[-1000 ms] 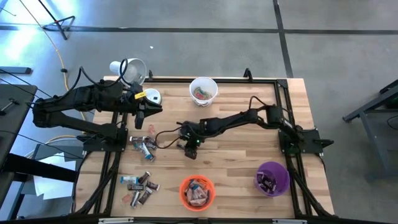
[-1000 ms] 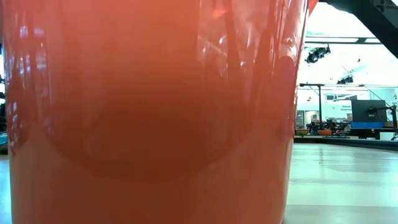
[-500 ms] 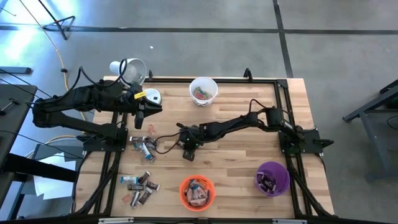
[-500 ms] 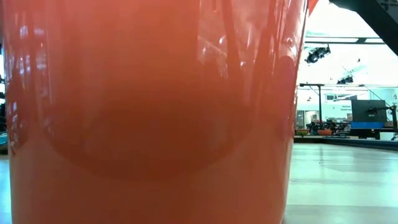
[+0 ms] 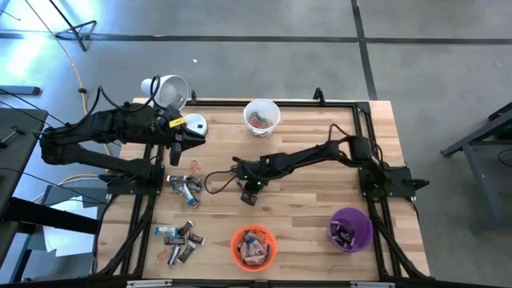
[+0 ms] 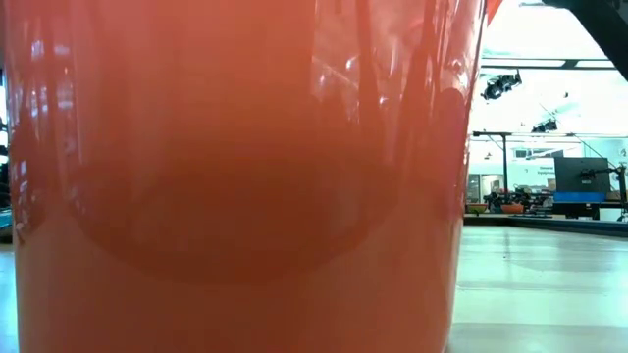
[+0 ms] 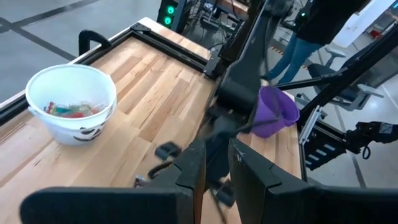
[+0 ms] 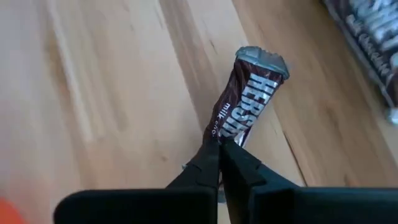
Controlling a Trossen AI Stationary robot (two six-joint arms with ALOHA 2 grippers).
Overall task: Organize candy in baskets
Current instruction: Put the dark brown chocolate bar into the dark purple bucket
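My right gripper [image 8: 219,144], mid-table, clenched on one dark brown candy bar [image 8: 247,93]; loose candy [image 5: 182,187] beside it, orange basket [image 5: 254,246] nearer the front edge, blocking the low view.

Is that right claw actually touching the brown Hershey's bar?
Touching. In the right wrist view the right gripper has its fingertips shut on the near end of the Hershey's bar.

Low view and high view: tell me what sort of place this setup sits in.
Probably a robotics lab or workshop hall. A wooden table with a black frame stands on a bare grey concrete floor, and the room beyond the orange basket is wide and open, with ceiling lights and equipment benches.
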